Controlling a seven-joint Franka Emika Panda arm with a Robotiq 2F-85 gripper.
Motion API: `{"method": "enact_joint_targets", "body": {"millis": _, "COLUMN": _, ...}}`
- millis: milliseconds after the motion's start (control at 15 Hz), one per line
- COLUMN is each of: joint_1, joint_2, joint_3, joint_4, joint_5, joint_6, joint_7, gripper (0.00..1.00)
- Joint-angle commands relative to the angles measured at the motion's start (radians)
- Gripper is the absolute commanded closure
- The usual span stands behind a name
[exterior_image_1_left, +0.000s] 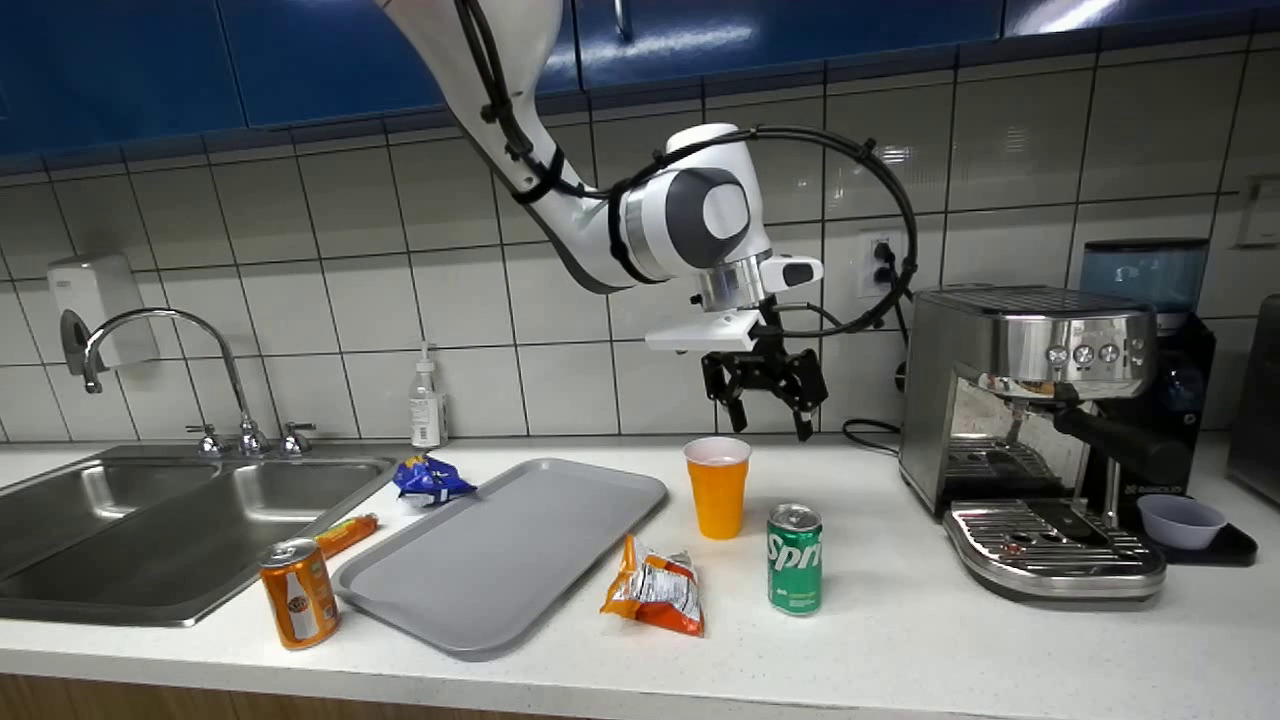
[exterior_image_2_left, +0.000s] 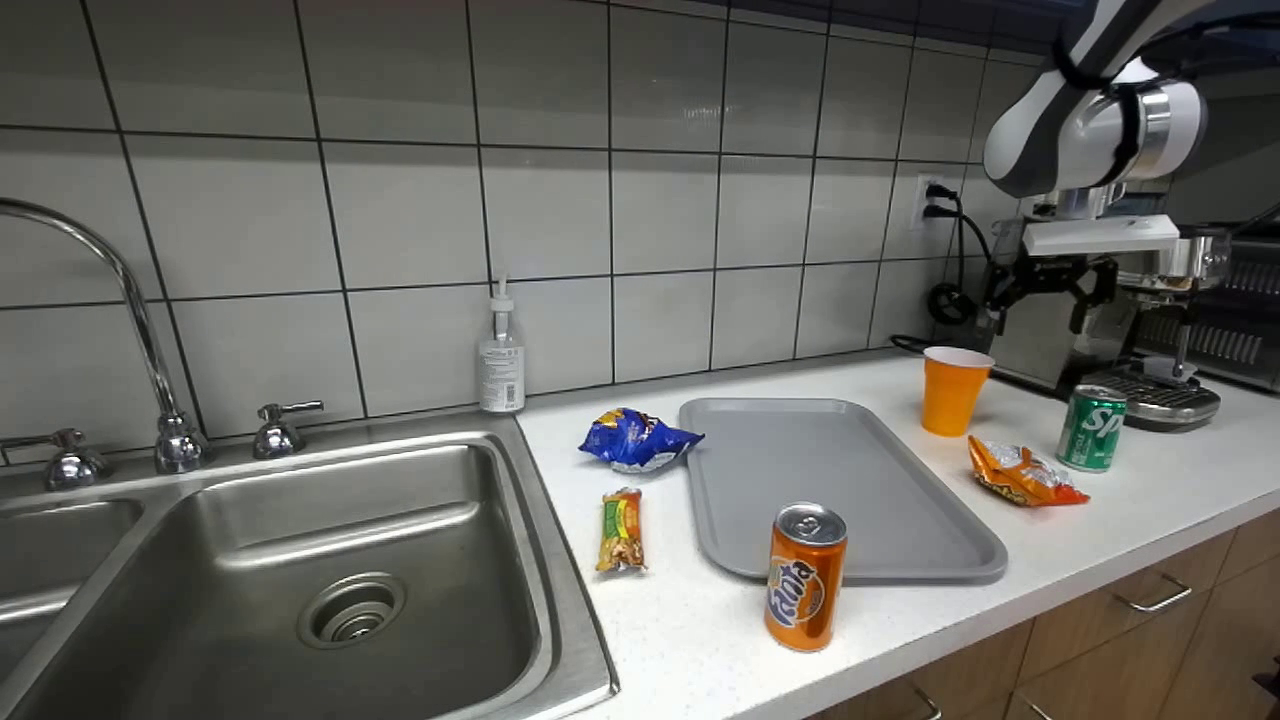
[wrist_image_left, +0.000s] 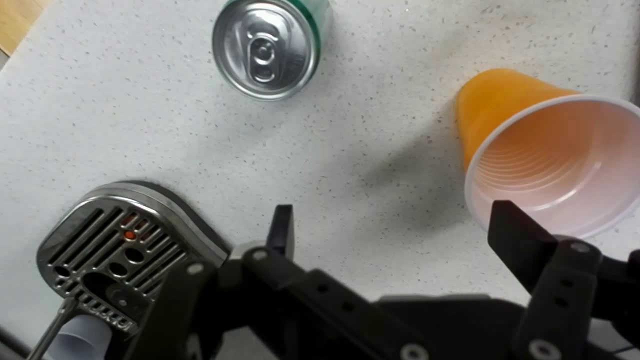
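the gripper (wrist_image_left: 395, 225) is released, its fingers (wrist_image_left: 283, 232) spread wide, with speckled counter (wrist_image_left: 325, 165) showing between them in the wrist view. the thing nearest to it is the orange cup (wrist_image_left: 550, 155), upright on the counter with its white rim up; in the wrist view it lies at 2 o'clock from the middle of the jaws, and a fingertip overlaps the rim along the line of sight. both exterior views show a gap there: the orange cup (exterior_image_1_left: 718, 500) sits below the fingertips, at 7 o'clock from the gripper in an exterior view.

the white arm (exterior_image_1_left: 580, 240) slants in from 11 o'clock in an exterior view, bends at its lower joint and turns the wrist down, so that the gripper hangs over the counter pointing close to 6 o'clock, slightly tilted. a black cable (exterior_image_1_left: 910, 240) loops out toward 3 o'clock.

the green can (wrist_image_left: 267, 50) stands at 11 o'clock from the jaws in the wrist view. in an exterior view the espresso machine (exterior_image_1_left: 1010, 330) is at 3 o'clock from the gripper, the orange snack bag (exterior_image_1_left: 655, 590) at 7 and the grey tray (exterior_image_1_left: 500, 560) at 8.
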Motion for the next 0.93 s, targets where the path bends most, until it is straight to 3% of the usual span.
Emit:
{"method": "enact_joint_targets", "body": {"millis": 0, "joint_1": 0.005, "joint_2": 0.001, "joint_3": 0.025, "joint_4": 0.032, "joint_5": 0.012, "joint_6": -0.038, "joint_7": 0.005, "gripper": 0.00}}
{"method": "enact_joint_targets", "body": {"millis": 867, "joint_1": 0.004, "joint_2": 0.105, "joint_3": 0.060, "joint_4": 0.121, "joint_5": 0.054, "joint_6": -0.090, "joint_7": 0.018, "gripper": 0.00}}
